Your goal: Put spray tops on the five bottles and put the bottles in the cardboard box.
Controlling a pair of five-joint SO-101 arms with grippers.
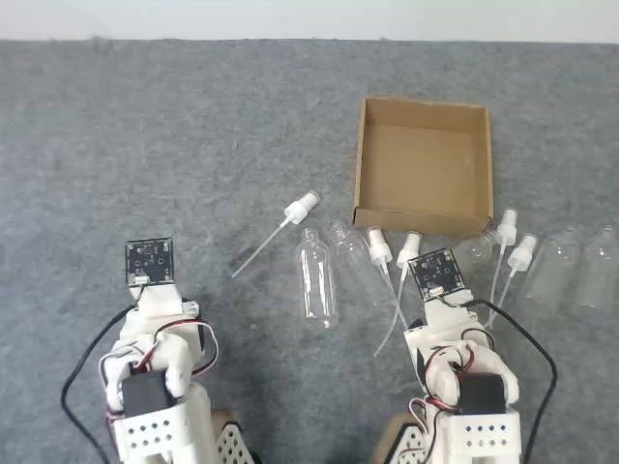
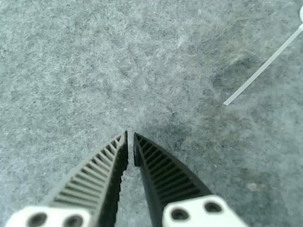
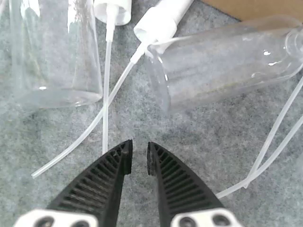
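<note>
The cardboard box (image 1: 423, 164) stands open at the back right. Clear bottles lie on their sides in front of it: two (image 1: 316, 275) (image 1: 353, 253) left of the right arm (image 1: 435, 274), two (image 1: 556, 266) (image 1: 602, 263) at the far right, and one (image 1: 474, 253) partly hidden by that arm. White spray tops (image 1: 302, 208) (image 1: 379, 246) (image 1: 408, 249) lie loose among them, and more (image 1: 507, 227) (image 1: 522, 253) lie to the right. My right gripper (image 3: 138, 149) is shut on nothing, just short of two bottles (image 3: 57, 52) (image 3: 222, 61) and dip tubes (image 3: 106, 94). My left gripper (image 2: 130, 138) is shut over bare carpet, with one dip tube (image 2: 265, 64) ahead.
Grey carpet (image 1: 145, 135) covers the table. The left arm (image 1: 149, 261) sits at the front left, well away from the bottles. The box's corner (image 3: 255, 7) shows beyond the right gripper.
</note>
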